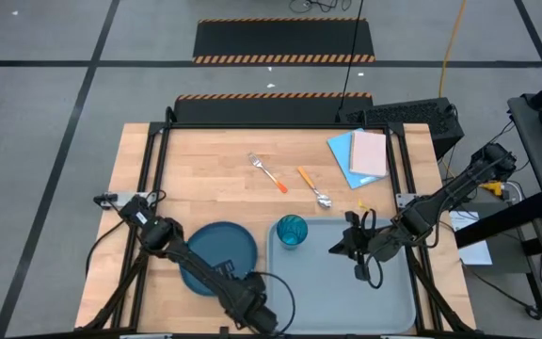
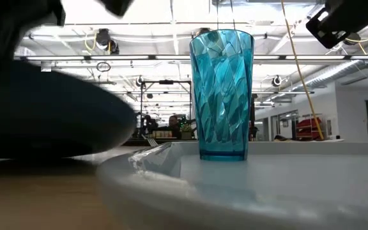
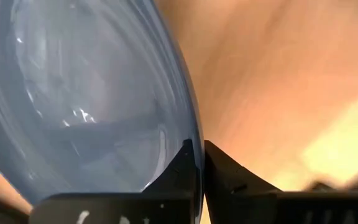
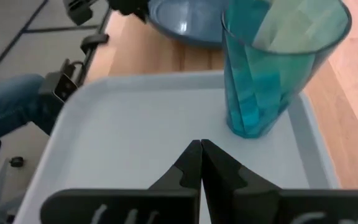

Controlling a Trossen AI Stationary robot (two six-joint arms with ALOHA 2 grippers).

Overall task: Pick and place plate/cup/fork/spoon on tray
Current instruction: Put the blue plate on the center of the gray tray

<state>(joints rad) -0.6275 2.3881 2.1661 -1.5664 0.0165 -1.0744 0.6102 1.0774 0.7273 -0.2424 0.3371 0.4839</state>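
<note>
The dark teal-blue plate point(image 1: 216, 247) is at the table's near left, beside the tray; my left gripper point(image 1: 248, 294) is shut on it, and it fills about the left half of the left wrist view point(image 3: 73, 93). It shows as a dark mass in the low view point(image 2: 50, 108). The teal cup point(image 1: 292, 231) stands upright on its base in the far left corner of the pale grey-blue tray point(image 1: 384, 292). My right gripper point(image 4: 201, 149) is shut and empty above the tray, to the cup's right point(image 1: 344, 247). The fork point(image 1: 269, 173) and the spoon point(image 1: 314, 188) lie flat on the wood beyond the tray. My left gripper pinches the plate's rim point(image 3: 196, 163) between its two fingers, one finger on each face, at the plate's near right edge. The plate looks tilted up in the low view; whether any part of it rests on the table I cannot tell.
Blue and pink flat sheets point(image 1: 360, 155) lie at the table's far right. A dark box point(image 1: 412, 118) stands behind them. The tray's floor to the right of the cup point(image 4: 135, 124) is bare. A person's leg in jeans point(image 4: 11, 106) shows beyond the tray's edge.
</note>
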